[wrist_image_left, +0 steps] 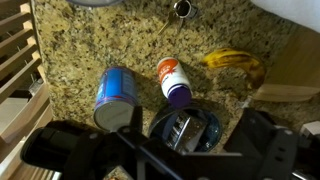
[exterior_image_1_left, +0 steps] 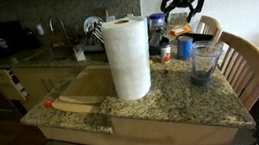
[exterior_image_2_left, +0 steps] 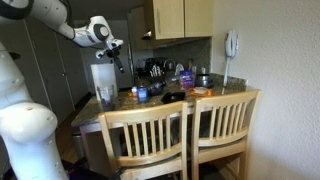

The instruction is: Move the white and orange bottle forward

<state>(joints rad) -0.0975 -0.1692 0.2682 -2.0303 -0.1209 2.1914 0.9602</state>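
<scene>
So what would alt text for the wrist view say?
The white and orange bottle sits on a granite counter between a blue can and a banana, a dark tumbler just below it. Blurred dark fingers, spread apart, fill the bottom.

Blue can (wrist_image_left: 117,95) and tumbler (wrist_image_left: 186,132) stand close beside the bottle (wrist_image_left: 172,78).

We see a speckled granite countertop (wrist_image_left: 90,45), polished and faintly shiny, across the upper part of the wrist view. At centre, the white and orange bottle (wrist_image_left: 172,78) looks like smooth plastic, and the blue can (wrist_image_left: 117,92) to its left like glossy metal. The paper towel roll (exterior_image_1_left: 128,58) is soft, matt paper; the chairs (exterior_image_2_left: 150,135) are varnished wood.
</scene>
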